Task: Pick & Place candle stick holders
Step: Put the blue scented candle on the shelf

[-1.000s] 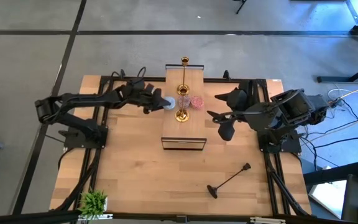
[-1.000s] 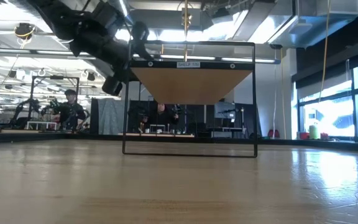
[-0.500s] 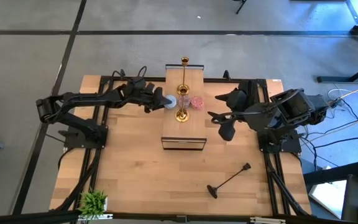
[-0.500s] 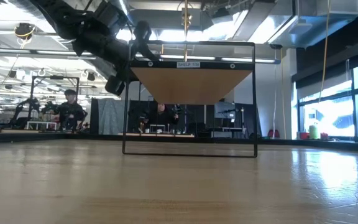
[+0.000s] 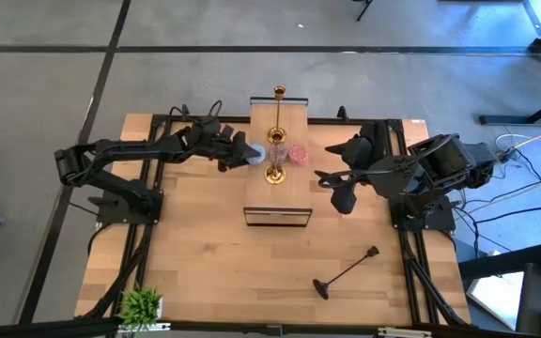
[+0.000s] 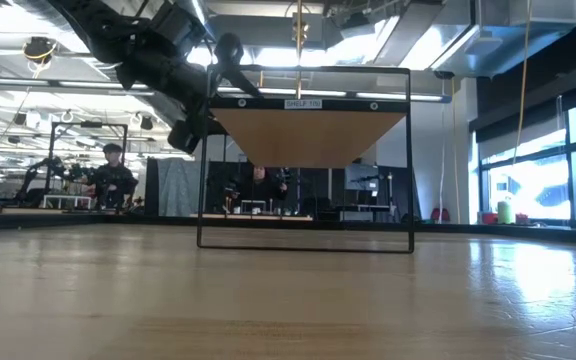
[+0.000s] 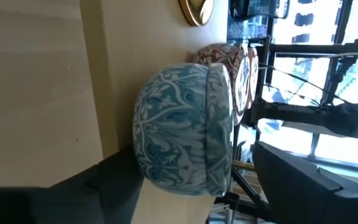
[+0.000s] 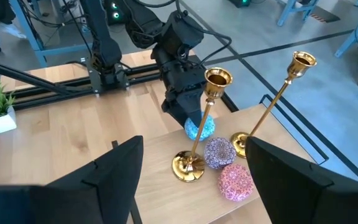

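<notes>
On wooden plank (image 5: 279, 169), gold holders (image 5: 275, 150) upright, black holder (image 5: 347, 273) flat, diagonal

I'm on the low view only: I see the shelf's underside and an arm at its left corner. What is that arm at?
Observer: The left gripper is at a blue cup standing on top of the shelf.
Operator: Anything else up there?
Observer: Two gold holders, upright, with a purplish cup and a pink cup by their bases.
Operator: And the right arm?
Observer: The right gripper hangs open and empty to the shelf's right.
</notes>
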Controlling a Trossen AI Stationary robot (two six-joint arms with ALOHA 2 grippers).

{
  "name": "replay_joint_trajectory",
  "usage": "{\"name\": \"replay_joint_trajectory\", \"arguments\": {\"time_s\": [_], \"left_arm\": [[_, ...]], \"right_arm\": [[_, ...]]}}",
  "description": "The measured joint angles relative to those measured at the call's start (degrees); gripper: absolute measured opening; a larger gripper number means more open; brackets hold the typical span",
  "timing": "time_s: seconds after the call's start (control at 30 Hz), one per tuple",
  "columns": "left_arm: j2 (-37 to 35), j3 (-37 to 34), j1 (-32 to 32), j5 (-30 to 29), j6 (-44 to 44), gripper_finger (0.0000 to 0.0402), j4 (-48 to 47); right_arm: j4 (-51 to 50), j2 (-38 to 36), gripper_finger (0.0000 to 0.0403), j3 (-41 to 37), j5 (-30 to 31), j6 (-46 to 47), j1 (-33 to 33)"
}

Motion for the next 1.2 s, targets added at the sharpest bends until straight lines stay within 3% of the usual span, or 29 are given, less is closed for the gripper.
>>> {"name": "replay_joint_trajectory", "arguments": {"time_s": [0.33,0.57,0.7,1.2], "left_arm": [[-0.1,0.8,0.0,1.6,-1.7,0.0290,-2.6],[0.0,10.3,0.2,-0.8,8.5,0.0290,-22.5],[0.0,14.1,1.0,-2.0,11.7,0.0290,-27.9],[0.9,14.6,1.5,-2.0,13.0,0.0223,-30.0]], "right_arm": [[-0.4,0.0,0.0284,0.0,0.0,0.2,0.0],[-0.4,0.0,0.0284,0.0,0.0,0.2,0.0],[-0.4,0.0,0.0284,0.0,0.0,0.2,0.0],[-0.4,0.0,0.0284,0.0,-0.4,0.2,-0.3]]}}
